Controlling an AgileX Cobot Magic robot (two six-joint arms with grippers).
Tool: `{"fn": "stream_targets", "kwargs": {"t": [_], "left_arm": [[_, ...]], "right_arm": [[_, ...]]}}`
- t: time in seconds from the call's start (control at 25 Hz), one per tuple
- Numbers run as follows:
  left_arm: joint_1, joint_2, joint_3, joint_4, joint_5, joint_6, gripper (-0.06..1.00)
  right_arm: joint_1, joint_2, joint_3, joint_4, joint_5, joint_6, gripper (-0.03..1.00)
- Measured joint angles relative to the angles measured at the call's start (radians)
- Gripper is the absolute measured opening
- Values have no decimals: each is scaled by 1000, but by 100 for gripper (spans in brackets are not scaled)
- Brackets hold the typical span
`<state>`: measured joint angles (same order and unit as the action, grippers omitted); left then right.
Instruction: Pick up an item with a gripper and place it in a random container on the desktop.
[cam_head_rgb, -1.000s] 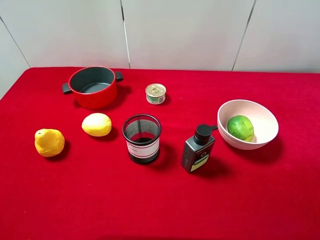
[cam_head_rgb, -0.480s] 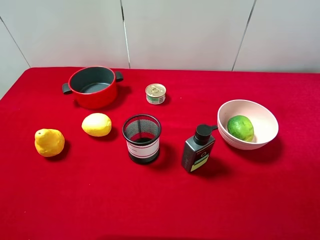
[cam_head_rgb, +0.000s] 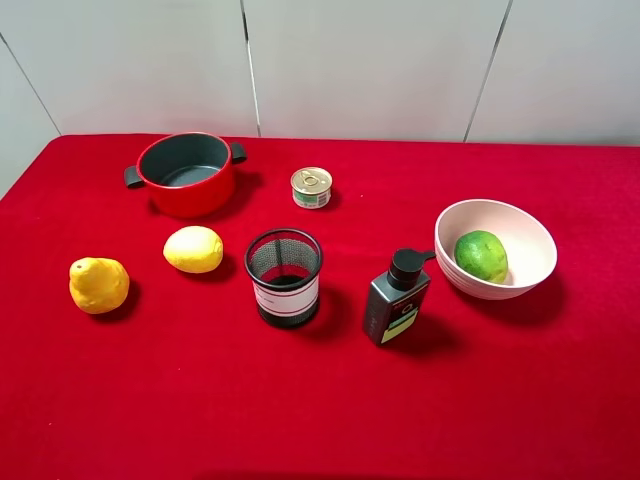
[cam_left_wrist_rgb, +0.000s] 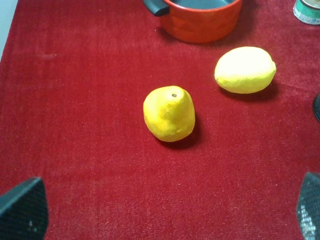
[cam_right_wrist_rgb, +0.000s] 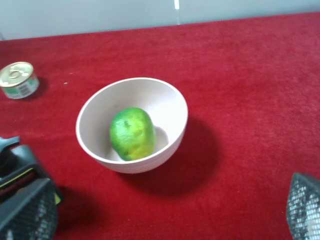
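The lime (cam_right_wrist_rgb: 132, 133) lies inside the pale bowl (cam_right_wrist_rgb: 170, 97), ahead of the right gripper (cam_right_wrist_rgb: 167, 212), whose fingers stand wide apart and empty; the left gripper (cam_left_wrist_rgb: 165, 212) is likewise spread. Firm, light and glossy, it likely suits a grip across its middle. Nothing has shifted since a second ago

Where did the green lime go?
The lime sits inside the pale pink bowl on the right side of the exterior high view, just right of the dark pump bottle.
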<state>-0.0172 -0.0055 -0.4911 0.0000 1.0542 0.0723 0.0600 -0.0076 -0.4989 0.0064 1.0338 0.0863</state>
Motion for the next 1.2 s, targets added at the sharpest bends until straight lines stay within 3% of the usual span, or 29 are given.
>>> {"fn": "stream_targets", "kwargs": {"t": [0.28,1.2], "left_arm": [[0,0,0,0,0,0,100],[0,0,0,0,0,0,100]], "right_arm": [[-43,0,0,0,0,0,69],[-44,0,0,0,0,0,69]]}}
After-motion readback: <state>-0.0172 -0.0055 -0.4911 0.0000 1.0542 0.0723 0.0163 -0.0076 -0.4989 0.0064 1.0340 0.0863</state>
